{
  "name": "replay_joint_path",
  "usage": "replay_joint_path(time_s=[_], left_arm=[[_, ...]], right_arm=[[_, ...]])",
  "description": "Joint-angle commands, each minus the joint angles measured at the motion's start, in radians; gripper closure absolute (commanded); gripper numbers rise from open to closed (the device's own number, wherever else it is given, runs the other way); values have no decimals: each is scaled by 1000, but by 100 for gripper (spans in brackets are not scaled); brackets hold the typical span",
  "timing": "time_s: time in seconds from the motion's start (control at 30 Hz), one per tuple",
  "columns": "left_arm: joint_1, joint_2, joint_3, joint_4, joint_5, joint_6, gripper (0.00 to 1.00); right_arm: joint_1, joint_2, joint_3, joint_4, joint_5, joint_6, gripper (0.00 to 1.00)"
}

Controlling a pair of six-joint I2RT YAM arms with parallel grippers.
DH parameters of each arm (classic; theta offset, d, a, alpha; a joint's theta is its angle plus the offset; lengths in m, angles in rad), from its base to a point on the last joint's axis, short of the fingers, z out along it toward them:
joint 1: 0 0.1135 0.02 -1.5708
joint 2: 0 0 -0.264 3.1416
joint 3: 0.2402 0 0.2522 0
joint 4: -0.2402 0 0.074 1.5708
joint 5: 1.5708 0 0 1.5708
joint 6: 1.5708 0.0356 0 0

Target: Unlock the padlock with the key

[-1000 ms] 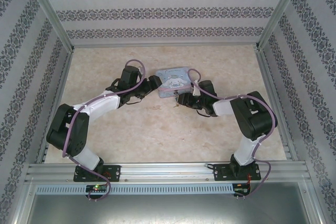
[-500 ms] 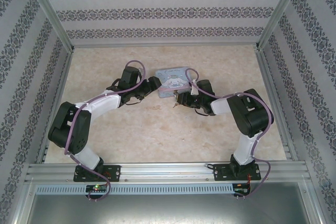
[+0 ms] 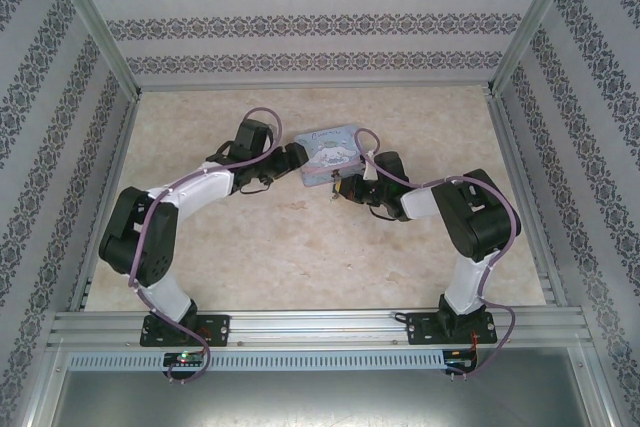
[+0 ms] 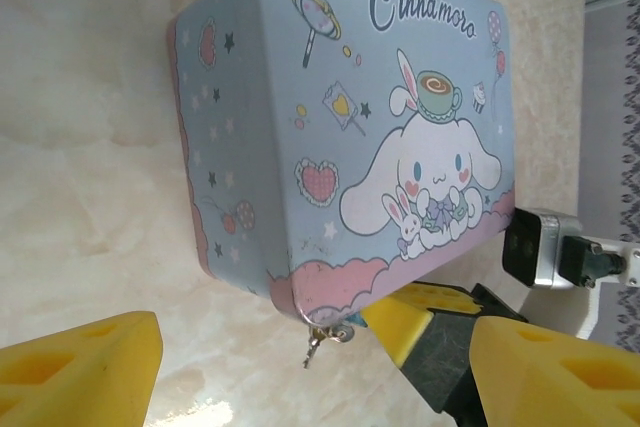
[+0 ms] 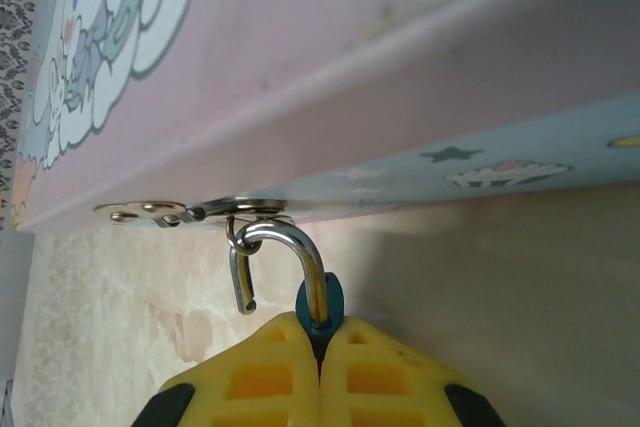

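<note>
- Two arms are reaching toward the tin [image 3: 330, 150] near the middle of the table [image 3: 300, 267] in the top view; the left gripper [image 3: 292, 159] is sitting at the tin's left side, the right gripper [image 3: 343, 188] at its near edge
- Left wrist view: the left gripper's yellow fingers [image 4: 80, 372] are standing wide apart, gripping nothing, with the tin lying just beyond them
- Right wrist view: the right gripper [image 5: 320, 332] is pinching the padlock [image 5: 322, 299] by its teal body; the silver shackle [image 5: 285, 240] is hooking through the tin's hasp [image 5: 240, 207], its short end hanging free
</note>
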Motion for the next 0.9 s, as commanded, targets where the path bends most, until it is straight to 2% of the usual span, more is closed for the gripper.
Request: replay_joint_path(time_s=[0.0,0.33,0.57,0.87], left_arm=[[-2,38,77,-136,-71,113,19],[-99,197,305,-342,-266,258,19],[-149,240,314,-400,-378,295,19],[-162,262,268,-384,-380,292,20]], right_arm=[[-4,-16,-26,11,25,64,100],[-4,-20,-49,31,59,137,100],[-11,-23,-75,59,87,206,100],[-53,-17,-105,154,113,335,100]])
